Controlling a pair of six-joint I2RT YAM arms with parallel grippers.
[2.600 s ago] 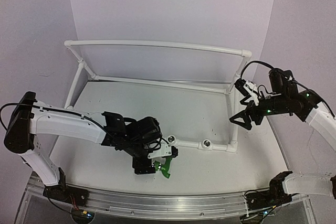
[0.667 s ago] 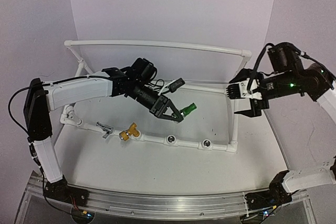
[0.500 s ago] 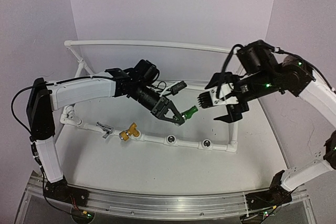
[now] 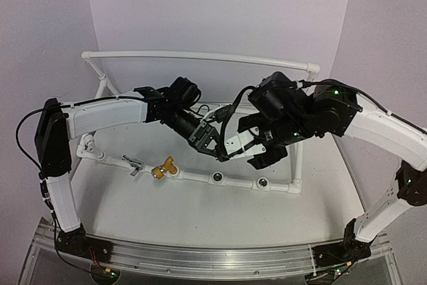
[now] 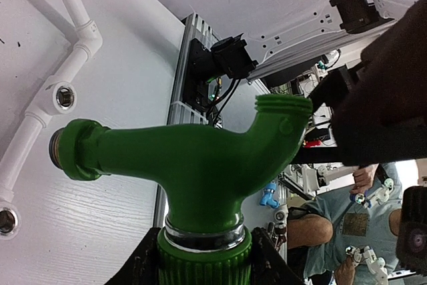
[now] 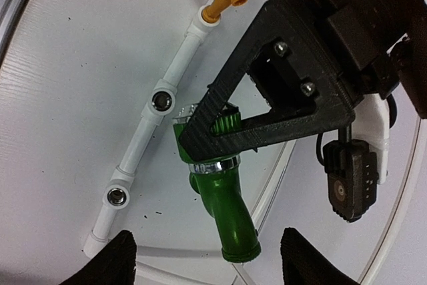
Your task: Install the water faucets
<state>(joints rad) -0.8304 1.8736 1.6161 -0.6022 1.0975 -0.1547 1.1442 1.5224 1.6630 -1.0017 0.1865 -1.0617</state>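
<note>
The green faucet [image 6: 223,208] is held aloft over the white pipe frame [image 6: 141,143] by its capped stem in the clamped left gripper [image 4: 215,145], its long axis pointed between the spread, empty fingers of the right gripper [image 6: 207,261].

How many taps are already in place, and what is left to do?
The silver tap and brass tap look seated on the front pipe. The left gripper holds the green tap in the air; it must go into an empty socket.
</note>
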